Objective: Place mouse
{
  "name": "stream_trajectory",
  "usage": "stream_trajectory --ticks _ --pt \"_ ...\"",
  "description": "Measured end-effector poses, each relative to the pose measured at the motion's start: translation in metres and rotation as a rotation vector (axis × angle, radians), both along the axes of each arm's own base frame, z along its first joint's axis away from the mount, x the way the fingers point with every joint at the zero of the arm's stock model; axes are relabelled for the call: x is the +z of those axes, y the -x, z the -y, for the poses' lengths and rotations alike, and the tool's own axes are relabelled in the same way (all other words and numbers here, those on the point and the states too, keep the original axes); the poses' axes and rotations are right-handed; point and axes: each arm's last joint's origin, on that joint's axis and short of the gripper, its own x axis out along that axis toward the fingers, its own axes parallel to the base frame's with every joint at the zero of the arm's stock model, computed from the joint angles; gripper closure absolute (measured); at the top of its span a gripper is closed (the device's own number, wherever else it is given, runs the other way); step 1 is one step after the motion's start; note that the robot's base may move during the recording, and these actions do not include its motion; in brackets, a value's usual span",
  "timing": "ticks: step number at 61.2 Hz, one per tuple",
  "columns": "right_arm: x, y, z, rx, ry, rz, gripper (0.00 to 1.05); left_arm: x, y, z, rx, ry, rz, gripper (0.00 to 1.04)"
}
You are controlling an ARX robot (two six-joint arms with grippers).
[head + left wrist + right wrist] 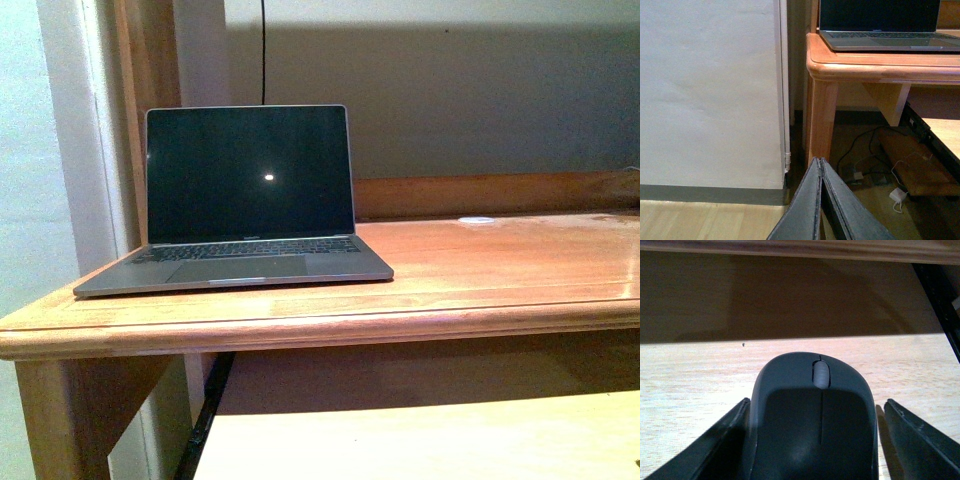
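Right wrist view: one mouse (815,415) lay on the pale lower board (690,375) inside the right gripper (816,402), fingers spread — gap at one side, bare board ahead. Left gripper (819,162) pressed together. One laptop (240,200) sat near the desk (480,270) left edge.

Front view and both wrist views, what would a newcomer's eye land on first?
The open laptop with its dark screen stands on the left end of the wooden desk, a small white disc farther back to its right. In the right wrist view the dark grey mouse fills the foreground between the open jaws of the right gripper. The left gripper hangs low near the desk leg, jaws shut.
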Motion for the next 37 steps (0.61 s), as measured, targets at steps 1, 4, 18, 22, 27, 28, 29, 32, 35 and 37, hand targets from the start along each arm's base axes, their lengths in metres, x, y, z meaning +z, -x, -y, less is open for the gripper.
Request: stream_trajectory --ticks 1,4,18,22,27,28,29,32,35,37 --pt "0.0 0.0 0.0 -0.001 -0.003 -0.001 0.31 0.0 0.0 0.0 0.0 0.0 0.0 1.02" --pt "0.004 0.002 0.0 0.001 -0.013 -0.007 0.39 0.0 0.0 0.0 0.0 0.0 0.0 1.02" --pt "0.067 0.008 -0.018 0.066 -0.058 0.067 0.47 0.0 0.0 0.0 0.0 0.0 -0.001 1.02" --pt "0.103 0.002 -0.031 0.096 -0.065 0.148 0.47 0.0 0.0 0.0 0.0 0.0 -0.001 1.02" --pt "0.131 -0.009 -0.047 0.113 -0.058 0.212 0.47 0.0 0.0 0.0 0.0 0.0 -0.001 1.02" --pt "0.137 -0.013 -0.052 0.117 -0.057 0.223 0.47 0.0 0.0 0.0 0.0 0.0 -0.001 1.02" --pt "0.142 -0.017 -0.056 0.119 -0.055 0.229 0.47 0.0 0.0 0.0 0.0 0.0 -0.001 1.02" --pt "0.15 -0.031 -0.067 0.112 -0.044 0.238 0.47 0.0 0.0 0.0 0.0 0.0 -0.001 1.02" --pt "0.152 -0.047 -0.077 0.097 -0.037 0.233 0.47 0.0 0.0 0.0 0.0 0.0 -0.001 1.02" --pt "0.15 -0.061 -0.085 0.085 -0.033 0.224 0.47 0.0 0.0 0.0 0.0 0.0 -0.001 1.02"
